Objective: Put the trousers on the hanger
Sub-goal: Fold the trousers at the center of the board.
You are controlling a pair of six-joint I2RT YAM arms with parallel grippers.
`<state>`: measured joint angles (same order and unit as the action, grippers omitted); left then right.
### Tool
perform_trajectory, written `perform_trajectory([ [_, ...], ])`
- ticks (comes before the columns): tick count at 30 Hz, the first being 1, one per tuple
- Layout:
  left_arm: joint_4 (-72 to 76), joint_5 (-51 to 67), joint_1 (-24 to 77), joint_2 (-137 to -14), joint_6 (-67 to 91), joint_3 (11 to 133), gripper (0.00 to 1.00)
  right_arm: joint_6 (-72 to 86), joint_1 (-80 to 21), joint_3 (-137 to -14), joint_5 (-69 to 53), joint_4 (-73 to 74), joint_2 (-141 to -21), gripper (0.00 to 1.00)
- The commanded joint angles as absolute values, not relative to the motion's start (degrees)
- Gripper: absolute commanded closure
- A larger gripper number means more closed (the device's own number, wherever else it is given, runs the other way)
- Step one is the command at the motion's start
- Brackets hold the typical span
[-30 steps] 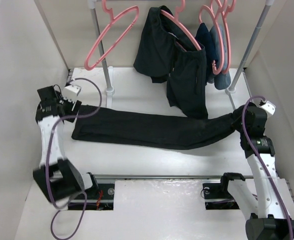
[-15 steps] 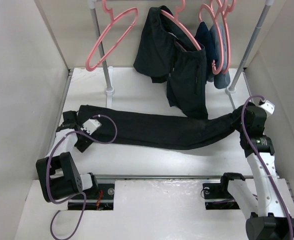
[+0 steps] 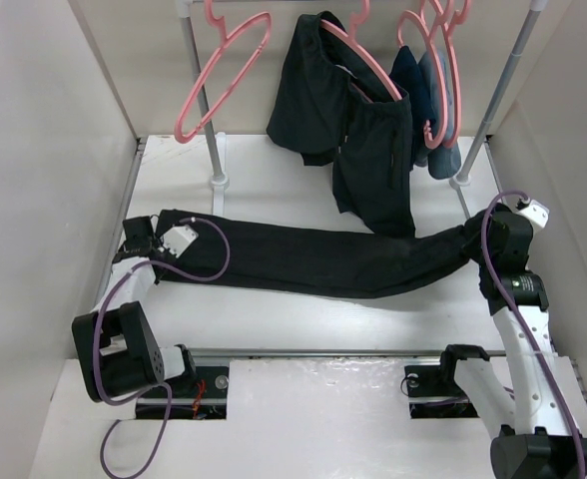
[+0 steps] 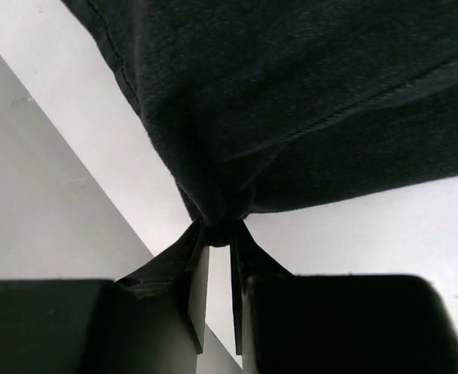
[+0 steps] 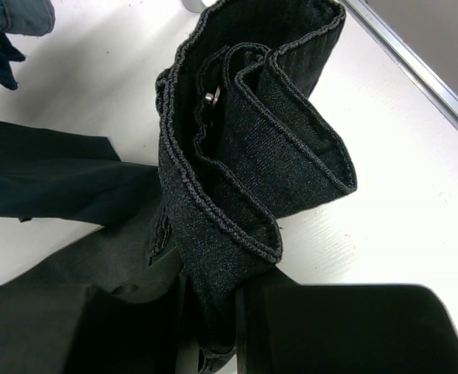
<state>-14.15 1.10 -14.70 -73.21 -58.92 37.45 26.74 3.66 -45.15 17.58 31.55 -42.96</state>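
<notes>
Black soft cloth is pulled out in one line right now. The long plain black trousers (image 3: 313,261) lie across the white tabletop (image 3: 274,190) from 9 o'clock to 3 o'clock in the top view, and you've got both ends.

Your left hand (image 4: 220,230) is at the 9 o'clock end. It's pinched nearly all the way closed on a small bunched corner of the leg hem, and you can see the cloth gathering into the fingertips in the wrist view. Your right hand (image 5: 209,312) is at 3 o'clock, clamped on the waistband. The waistband is folded over itself in thick layers, so the jaws stand a bit apart around that wad.

Holding both ends like this makes sense to me. With the legs flat and straight, you can lift the whole length as one strip instead of a heap.

The thin pink plastic hanger (image 3: 181,128) that looks free hangs tilted on the rail at about 11 o'clock, well apart from the trousers. The pink hangers from 12 to 1 o'clock already carry a shorter black garment (image 3: 363,150) and some navy and pale-blue clothes (image 3: 435,110).

My guess is the job is barely started, since nothing is on the hanger yet. The left grip is only a small pinch of cloth, so watch it doesn't slip once the weight comes off the tabletop.
</notes>
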Motion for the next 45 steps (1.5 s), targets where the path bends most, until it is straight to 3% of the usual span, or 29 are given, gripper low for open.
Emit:
perform_trajectory([
  [1,-16.17,4.05,-15.02,-69.79,-60.11,37.53,1.0,25.93,3.08,-45.62,18.72,26.02,-41.75,1.0],
  [10,-20.74,-2.8,-22.32,-69.08,-70.48,44.3,1.0,26.45,3.08,-48.52,24.78,28.55,-44.11,1.0],
  [19,-10.21,-11.51,-22.32,-70.13,-76.63,27.36,1.0,28.83,3.08,-47.9,27.41,31.46,-45.7,1.0],
  [20,-10.2,-11.51,-22.32,-70.14,-76.64,26.64,0.96,28.83,3.08,-48.42,27.42,31.46,-45.7,1.0],
  [21,-11.15,-11.51,-22.32,-70.14,-76.64,26.63,0.85,27.61,3.08,-48.43,27.42,31.46,-45.7,1.0],
  [22,-12.64,-9.95,-22.32,-70.14,-76.64,26.63,0.63,26.73,3.08,-49.3,27.42,31.46,-45.09,1.0],
  [26,-23.51,-0.4,-24.34,-69.52,-70.94,36.25,0.27,19.7,3.08,-52.2,25.05,28.92,-41.84,1.0],
  [33,-40.51,21.77,-26.89,-76.81,-58.29,56.33,0.24,2.83,-2.71,-61.69,26.03,27.25,-37.09,1.0],
  [37,-38.07,22.59,-24.62,-81.55,-48.44,56.95,0.24,-1.32,-11.58,-68.28,21.29,24.88,-39.01,1.0],
  [45,-31.82,21.36,-15.04,-86.74,-36.92,51.95,0.22,0.08,-12.22,-78.31,-2.71,21.02,-47.37,1.0],
])
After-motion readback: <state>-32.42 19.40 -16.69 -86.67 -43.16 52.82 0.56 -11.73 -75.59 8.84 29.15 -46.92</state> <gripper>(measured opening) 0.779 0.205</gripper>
